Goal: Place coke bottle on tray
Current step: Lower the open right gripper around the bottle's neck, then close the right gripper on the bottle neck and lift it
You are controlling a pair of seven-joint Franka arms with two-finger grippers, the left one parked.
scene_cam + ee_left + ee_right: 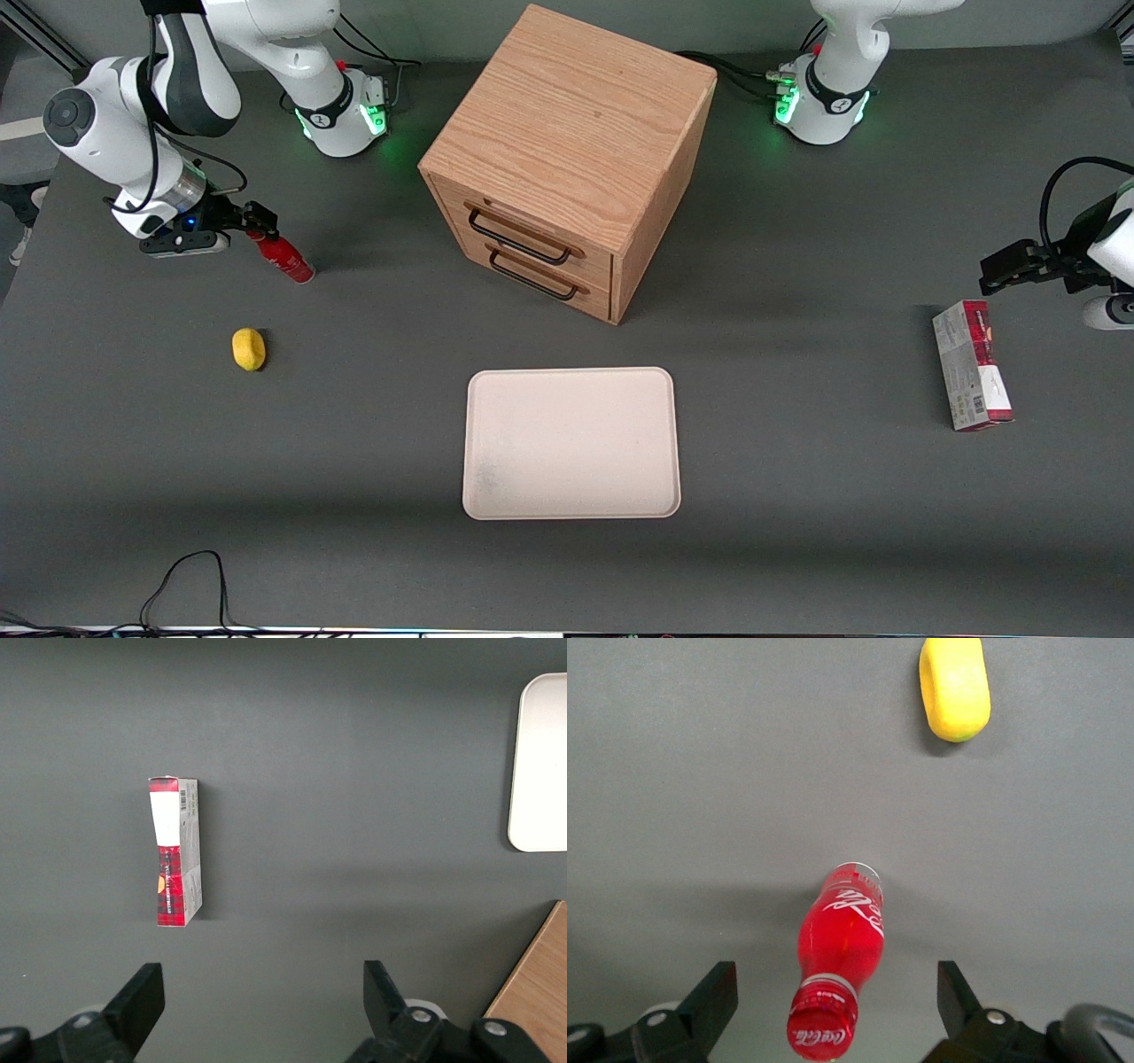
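The coke bottle, slim and all red with a red cap, stands on the grey table toward the working arm's end. My right gripper is open just above its cap. In the right wrist view the bottle sits between the spread fingers with a clear gap on each side, and nothing is held. The cream tray lies flat and bare at mid-table, nearer to the front camera than the cabinet. Its corner also shows in the left wrist view.
A yellow lemon lies nearer to the front camera than the bottle and also shows in the right wrist view. A wooden drawer cabinet stands mid-table, drawers shut. A red-and-grey carton lies toward the parked arm's end.
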